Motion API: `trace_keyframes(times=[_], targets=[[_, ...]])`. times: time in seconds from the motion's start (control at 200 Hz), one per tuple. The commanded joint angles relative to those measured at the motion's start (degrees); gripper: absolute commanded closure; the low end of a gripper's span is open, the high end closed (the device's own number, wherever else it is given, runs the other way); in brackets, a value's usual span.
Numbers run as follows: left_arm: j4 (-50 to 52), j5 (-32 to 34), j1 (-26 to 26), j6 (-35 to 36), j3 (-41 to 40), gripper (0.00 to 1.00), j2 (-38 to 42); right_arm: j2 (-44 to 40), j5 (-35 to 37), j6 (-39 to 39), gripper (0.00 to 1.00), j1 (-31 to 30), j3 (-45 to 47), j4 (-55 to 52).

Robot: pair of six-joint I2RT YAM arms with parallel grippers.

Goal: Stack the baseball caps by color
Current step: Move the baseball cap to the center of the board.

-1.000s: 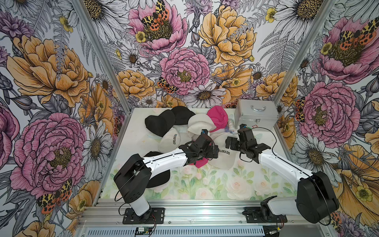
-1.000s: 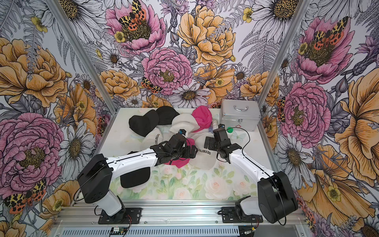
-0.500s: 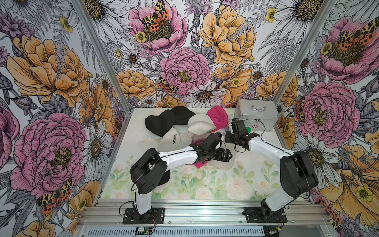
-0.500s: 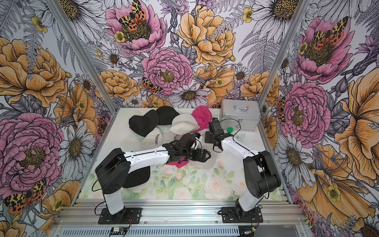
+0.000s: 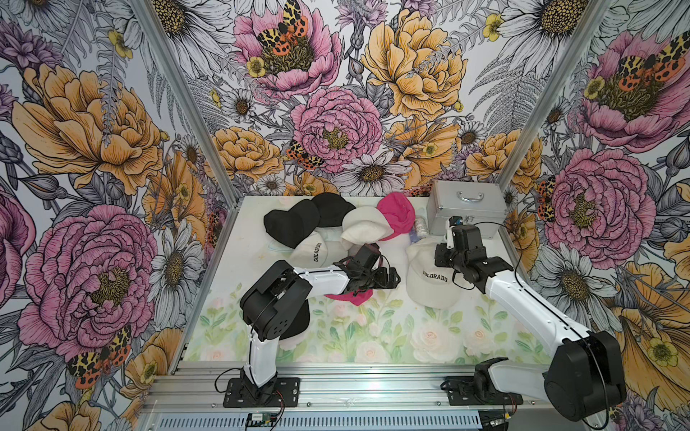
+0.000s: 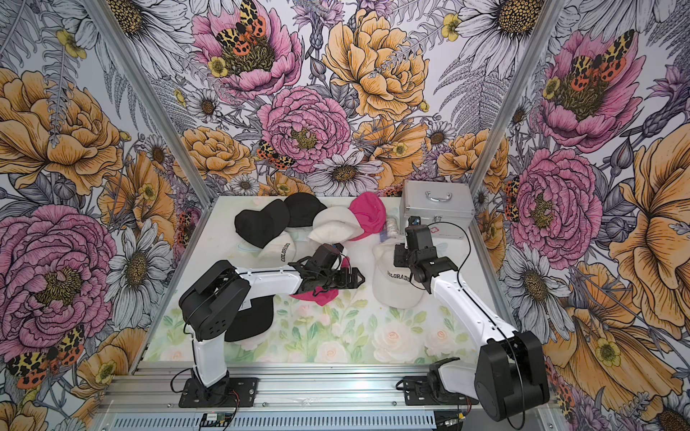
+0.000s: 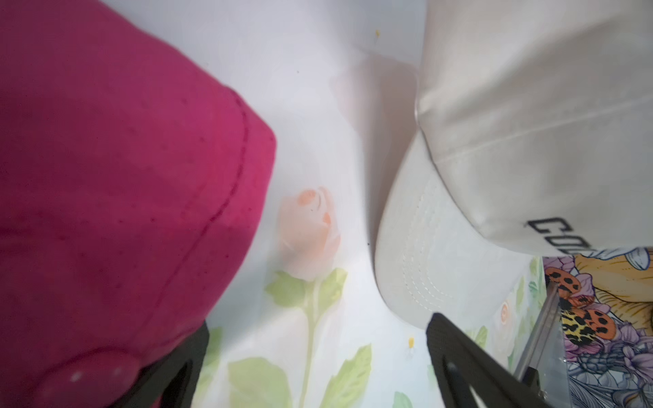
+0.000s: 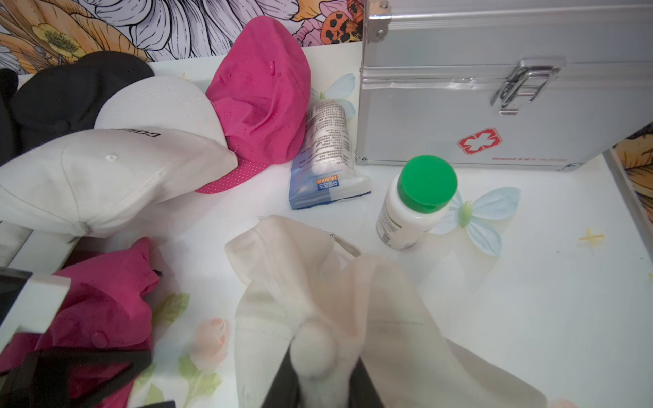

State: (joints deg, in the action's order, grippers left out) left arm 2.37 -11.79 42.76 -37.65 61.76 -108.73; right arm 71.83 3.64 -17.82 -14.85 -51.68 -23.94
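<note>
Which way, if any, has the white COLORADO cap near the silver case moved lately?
Yes. The COLORADO cap has slid rightward: its lettering sat left of the silver case's near corner before, and now sits in line with the case.

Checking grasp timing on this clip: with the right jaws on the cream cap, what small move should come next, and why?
Probably lift the right gripper slightly: its jaws pinch bunched fabric of the cream COLORADO cap, which lies apart from the other cream caps at the back.
</note>
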Motion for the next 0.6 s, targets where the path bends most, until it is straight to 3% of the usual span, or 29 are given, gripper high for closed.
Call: trace_keyframes(times=[0.0, 0.17, 0.415, 0.485, 0.595], targets=[[-0.1, 5.0, -4.1, -1.3, -5.3, 0.01, 3.7, -0.3, -5.7, 1.5, 0.78, -2.3, 1.1, -2.4], [-4.9, 3.2, -8.4, -0.1, -12.5, 0.01, 11.5, 3.9, -4.9, -5.2, 0.76, -8.6, -0.6, -1.7], [-5.2, -1.4, -5.0, 1.6, -13.5, 0.01, 18.7, 14.4, -5.3, -14.4, 0.71, -18.0, -6.8, 2.8], [-5.2, -1.8, -4.1, 2.5, -14.4, 0.01, 20.2, 16.0, -5.3, -15.4, 0.59, -18.2, -7.7, 3.5], [-4.8, -2.2, -1.7, 5.2, -15.5, 0.01, 22.9, 14.5, -6.5, -13.3, 0.26, -17.3, -8.1, 3.5]])
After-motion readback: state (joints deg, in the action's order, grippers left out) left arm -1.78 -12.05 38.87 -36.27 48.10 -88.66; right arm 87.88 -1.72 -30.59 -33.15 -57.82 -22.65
